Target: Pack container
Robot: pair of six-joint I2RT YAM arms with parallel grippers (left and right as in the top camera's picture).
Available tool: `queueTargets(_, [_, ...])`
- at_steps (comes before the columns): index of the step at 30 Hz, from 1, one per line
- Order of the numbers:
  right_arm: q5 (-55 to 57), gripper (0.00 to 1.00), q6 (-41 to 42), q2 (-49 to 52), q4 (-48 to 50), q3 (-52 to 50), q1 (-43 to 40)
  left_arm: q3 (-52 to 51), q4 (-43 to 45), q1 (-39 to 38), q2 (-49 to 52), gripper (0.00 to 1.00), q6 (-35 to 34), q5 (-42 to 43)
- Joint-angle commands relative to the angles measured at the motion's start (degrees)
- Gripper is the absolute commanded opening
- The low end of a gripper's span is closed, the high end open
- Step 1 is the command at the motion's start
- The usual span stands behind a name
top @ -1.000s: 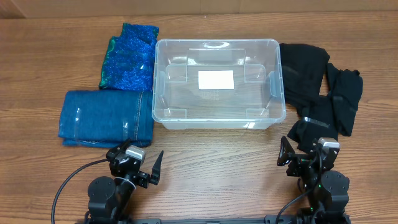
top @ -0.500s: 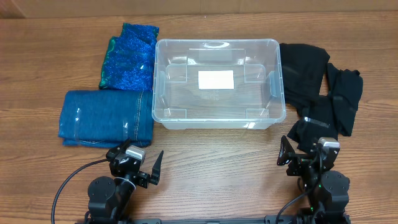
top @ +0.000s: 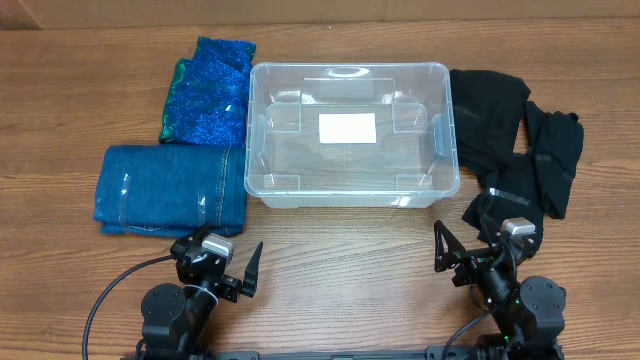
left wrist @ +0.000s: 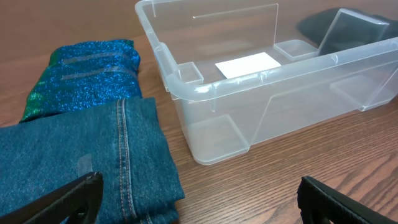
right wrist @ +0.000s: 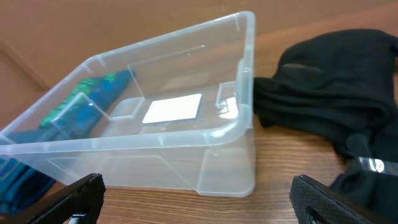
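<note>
The clear plastic container [top: 300, 165] stands empty in the middle of the table, a white label [top: 347, 127] on its base. It also shows in the left wrist view [left wrist: 208, 89] and the right wrist view [right wrist: 161, 135]. My left gripper [top: 220, 258] is open and empty near the front edge, in front of the folded denim [top: 170, 188]; its fingers [left wrist: 202, 205] frame bare wood. My right gripper [top: 478, 250] is open and empty in front of the container's right corner, its fingers [right wrist: 199, 202] wide apart.
A folded sparkly blue-green cloth [top: 205, 90] lies left of the container, behind the denim. A pile of black clothes [top: 510, 140] lies right of the container, reaching close to my right gripper; it also shows in the right wrist view [right wrist: 336, 99].
My right gripper has swung to the left, towards the container's front right corner. The left arm and the objects have not moved.
</note>
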Motion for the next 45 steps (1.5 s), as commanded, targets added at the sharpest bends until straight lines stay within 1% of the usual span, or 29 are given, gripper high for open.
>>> queueTargets(1, [-0.83,1.00,1.22,1.51,-1.01,9.25,-0.22,-0.35,0.22,-0.37,-0.59,1.00,-0.39,0.63])
queueTargets(2, [0.52,1.00,4.15,3.69,-2.38,12.83,-0.22,-0.35,0.22,-0.37,-0.59,1.00,-0.39,0.63])
queueTargets(3, [0.81,1.00,5.33,6.10,-3.61,16.15,-0.22,-0.35,0.22,-0.37,-0.59,1.00,-0.39,0.63])
queueTargets(7, [3.04,1.00,5.84,22.01,-12.13,33.14,-0.22,-0.35,0.22,-0.37,-0.59,1.00,-0.39,0.63])
queueTargets(8, [5.86,1.00,6.27,31.26,-17.64,42.07,-0.22,-0.35,0.22,-0.37,-0.59,1.00,-0.39,0.63])
queueTargets(9, [5.62,1.00,6.03,40.65,-21.68,50.64,-0.28,-0.35,0.20,-0.37,-0.59,1.00,-0.39,0.63])
queueTargets(12, [-0.57,1.00,5.31,52.15,-26.69,61.70,-0.28,-0.35,0.22,-0.37,-0.59,1.00,-0.39,0.63])
queueTargets(14, [2.21,1.00,4.59,58.45,-30.69,68.13,-1.25,-0.35,0.22,-0.37,-0.59,1.00,-0.39,0.63])
queueTargets(15, [3.19,1.00,5.01,61.59,-32.46,71.06,-2.62,-0.35,0.22,-0.37,-0.59,1.00,-0.39,0.63])
queueTargets(18, [1.40,1.00,6.29,71.36,-36.44,77.64,-11.06,-0.35,0.22,-0.37,-0.59,1.00,-0.39,0.63])
queueTargets(21, [-7.43,1.00,5.66,80.50,-37.00,78.27,-21.62,-0.35,0.22,-0.37,-0.59,1.00,-0.39,0.63])
queueTargets(24, [-14.82,1.00,5.57,88.11,-37.05,78.27,-27.39,-0.35,0.22,-0.37,-0.59,1.00,-0.39,0.63])
queueTargets(25, [-18.56,1.00,4.09,91.01,-36.98,78.27,-28.61,-0.35,0.22,-0.37,-0.59,1.00,-0.39,0.63])
queueTargets(27, [-21.46,1.00,1.42,94.20,-37.29,78.27,-28.59,-0.35,0.22,-0.37,-0.59,1.00,-0.39,0.63])
queueTargets(29, [-21.03,1.00,-0.52,96.04,-37.33,78.25,-27.28,-0.35,0.20,-0.37,-0.59,1.00,-0.39,0.63])
queueTargets(32, [-17.05,1.00,-0.42,97.15,-33.79,78.25,-25.68,-0.35,0.20,-0.37,-0.59,1.00,-0.39,0.63])
queueTargets(37, [-13.99,1.00,0.22,99.54,-26.93,78.25,-25.38,-0.35,0.22,-0.37,-0.59,1.00,-0.39,0.63])
queueTargets(41, [-13.99,1.00,-0.09,102.16,-26.84,78.23,-25.31,-0.35,0.22,-0.37,-0.59,1.00,-0.39,0.63])
queueTargets(45, [-13.77,1.00,-0.04,102.33,-26.62,78.23,-25.33,-0.35,0.22,-0.37,-0.59,1.00,-0.39,0.63])
